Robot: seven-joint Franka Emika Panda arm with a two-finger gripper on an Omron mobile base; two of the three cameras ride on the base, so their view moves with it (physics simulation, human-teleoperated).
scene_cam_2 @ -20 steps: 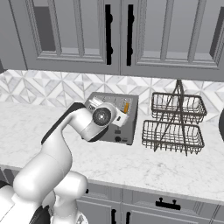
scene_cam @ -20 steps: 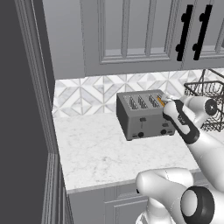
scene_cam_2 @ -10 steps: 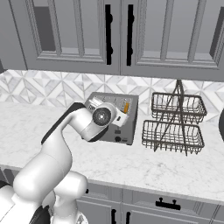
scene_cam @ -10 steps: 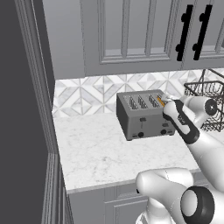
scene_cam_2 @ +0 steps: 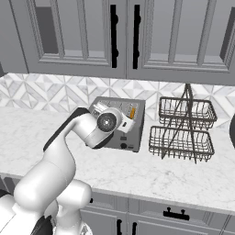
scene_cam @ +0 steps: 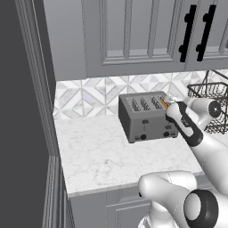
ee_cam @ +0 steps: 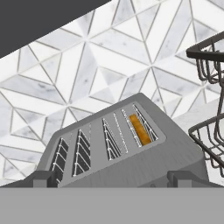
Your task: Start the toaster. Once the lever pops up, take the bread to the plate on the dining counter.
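I see a kitchen corner in front of me. The countertop is white marble with faint grey veins, and below it I can see grey cabinet fronts with a black drawer handle. The backsplash behind it has white and grey tiles in a triangle pattern. Above hang grey upper cabinets with panelled doors and long black handles. At the left side stands a tall dark grey panel that closes the counter. On the counter, to the right, stands a dark wire basket rack with two levels. The light is even and soft.
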